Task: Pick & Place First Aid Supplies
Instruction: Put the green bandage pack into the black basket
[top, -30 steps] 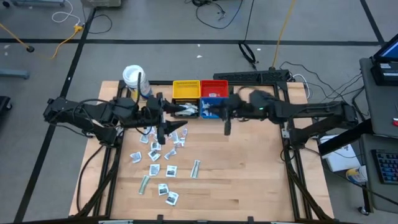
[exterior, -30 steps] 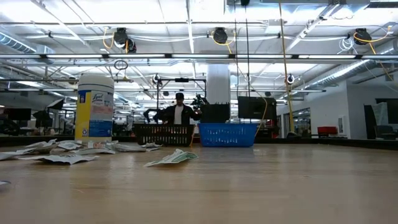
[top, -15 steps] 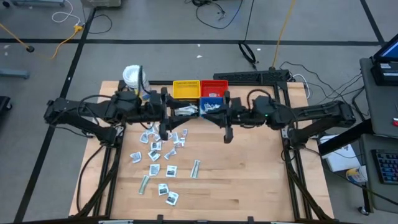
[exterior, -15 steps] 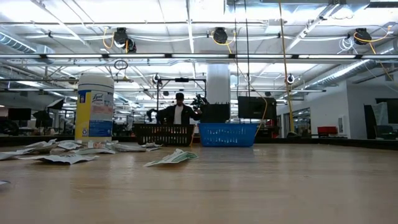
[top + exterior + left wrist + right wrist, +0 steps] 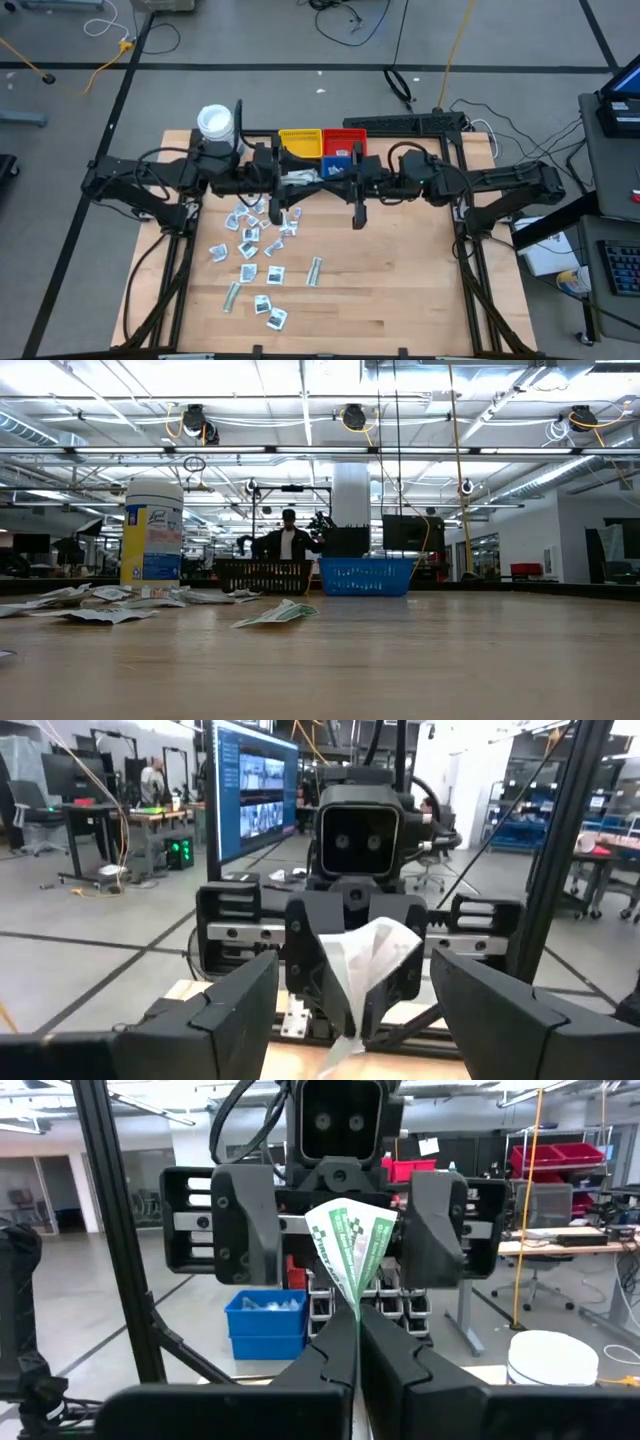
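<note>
My right gripper [image 5: 357,1330] [image 5: 335,180] reaches in from the table's right, high above the bins, and is shut on one first aid packet [image 5: 350,1245] [image 5: 372,955]. The packet is white on one face and green-printed on the other. My left gripper [image 5: 355,990] [image 5: 288,180] faces it from the table's left, open. Its two fingers [image 5: 245,1220] stand wide apart on either side of the packet without touching it. Many more packets [image 5: 255,245] [image 5: 280,613] lie flat and scattered on the table below the left arm. My right gripper pinches the packet's near end [image 5: 355,1312] between its two fingers, coming level from the table's right. The rest of the packet sticks out past the fingertips, bent into a curve. It is lifted clear of the table and points at the left gripper.
Yellow [image 5: 299,143], red [image 5: 344,139] and blue [image 5: 338,160] bins sit at the far edge, with packets in the blue one. A black bin [image 5: 265,575] stands beside the blue one [image 5: 365,575]. The white-lidded jar [image 5: 214,122] [image 5: 152,532] stands far left. The table's right part is bare wood.
Both arms have drawn together over the bins. The left gripper moved toward the table's right, and the right gripper with its packet moved toward the left. The loose packets on the table have not moved.
</note>
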